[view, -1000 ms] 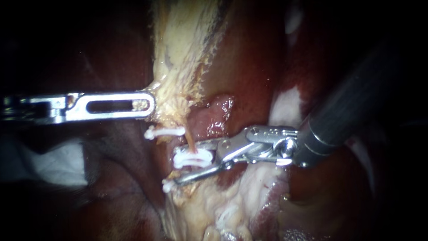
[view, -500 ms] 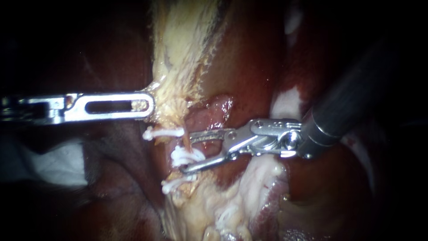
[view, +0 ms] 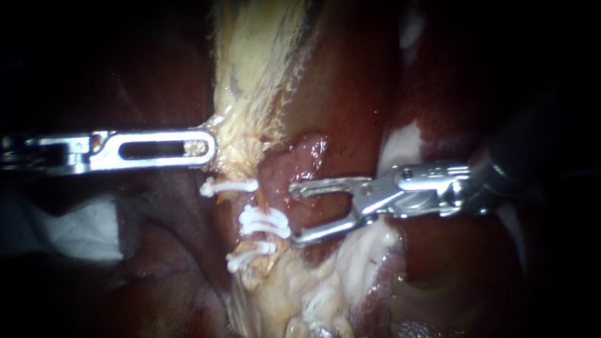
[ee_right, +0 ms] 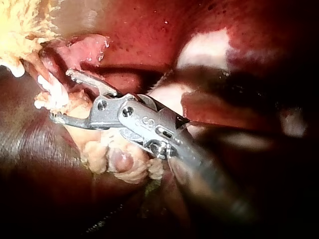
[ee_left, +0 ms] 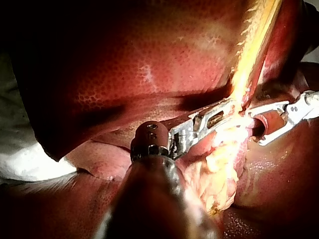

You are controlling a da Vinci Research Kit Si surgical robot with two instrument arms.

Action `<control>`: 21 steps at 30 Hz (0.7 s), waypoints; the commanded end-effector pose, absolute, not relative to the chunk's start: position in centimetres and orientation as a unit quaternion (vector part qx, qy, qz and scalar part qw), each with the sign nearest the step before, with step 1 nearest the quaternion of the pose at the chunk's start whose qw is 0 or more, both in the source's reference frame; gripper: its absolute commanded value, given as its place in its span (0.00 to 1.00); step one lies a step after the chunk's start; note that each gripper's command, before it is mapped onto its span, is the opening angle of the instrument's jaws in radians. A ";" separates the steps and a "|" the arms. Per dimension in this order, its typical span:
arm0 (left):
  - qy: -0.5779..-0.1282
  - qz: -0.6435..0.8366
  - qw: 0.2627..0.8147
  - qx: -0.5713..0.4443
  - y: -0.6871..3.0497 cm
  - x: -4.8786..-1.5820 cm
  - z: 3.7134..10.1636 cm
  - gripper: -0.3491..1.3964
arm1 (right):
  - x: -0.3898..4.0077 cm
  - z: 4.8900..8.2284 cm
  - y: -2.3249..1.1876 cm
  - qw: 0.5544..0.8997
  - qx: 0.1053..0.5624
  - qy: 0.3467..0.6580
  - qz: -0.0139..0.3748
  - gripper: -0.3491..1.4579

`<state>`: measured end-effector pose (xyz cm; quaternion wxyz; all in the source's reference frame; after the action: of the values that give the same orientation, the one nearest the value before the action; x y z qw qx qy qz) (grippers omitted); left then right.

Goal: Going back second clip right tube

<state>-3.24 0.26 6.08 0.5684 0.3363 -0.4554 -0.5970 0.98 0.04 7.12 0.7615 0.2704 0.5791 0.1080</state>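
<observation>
Right instrument [view: 295, 213] jaws stand open and empty, just beside the middle clip [view: 263, 220] yet clear of it. That clip sits closed across the thin tube [view: 267, 201], between an upper clip [view: 229, 186] and a lower clip [view: 250, 256], so placing looks done and only the retreat remains. Beyond, my left instrument [view: 203, 148] rests its tip against pale fatty tissue [view: 250, 75]. Dark liver [view: 350, 94] lies behind, and nothing blocks the way out.

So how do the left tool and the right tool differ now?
The left tool has jaws shut on the yellowish tissue; the right tool has open jaws, holding nothing. The left tool lies level; the right tool tilts slightly, pointing toward the middle clip. Both are shiny metal.
</observation>
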 end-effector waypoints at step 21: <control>-0.457 -0.597 0.569 0.333 0.28 -3.31 6.26 0.00 | 0.05 6.65 0.08 0.772 0.232 0.586 0.080 0.52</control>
<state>-3.32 0.28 6.29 0.5694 0.3334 -0.4572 -0.5963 0.04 0.08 6.64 0.7719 0.2315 0.5867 0.0799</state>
